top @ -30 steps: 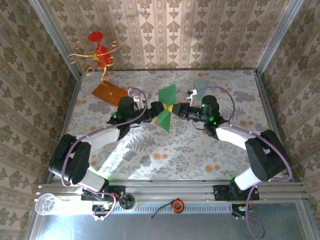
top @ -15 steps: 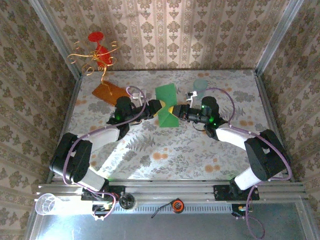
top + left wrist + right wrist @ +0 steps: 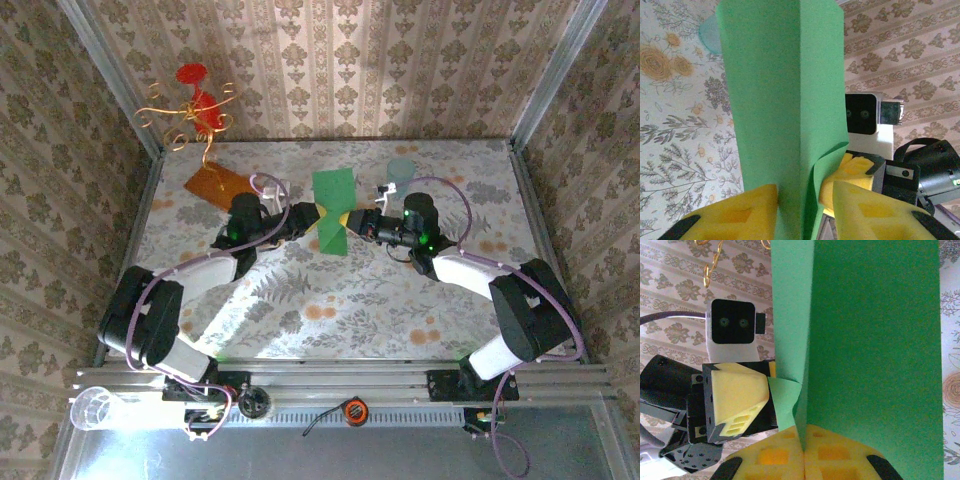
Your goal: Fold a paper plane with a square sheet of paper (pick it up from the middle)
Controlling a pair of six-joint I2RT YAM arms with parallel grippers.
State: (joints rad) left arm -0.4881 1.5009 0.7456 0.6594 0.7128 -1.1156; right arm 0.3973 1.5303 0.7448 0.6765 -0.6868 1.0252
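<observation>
Green paper plane (image 3: 332, 205) between both claws.
Right claw (image 3: 802, 440) pinches it; left claw (image 3: 805, 200) straddles it, grip unclear; surface (image 3: 330, 300) open toward 6 o'clock.

No writing, label, brand, number or sign can be read on anything in these views.

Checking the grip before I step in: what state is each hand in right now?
Left hand: open, fingers either side of the green paper, not clamped.
Right hand: closed, holding the green paper.
</observation>
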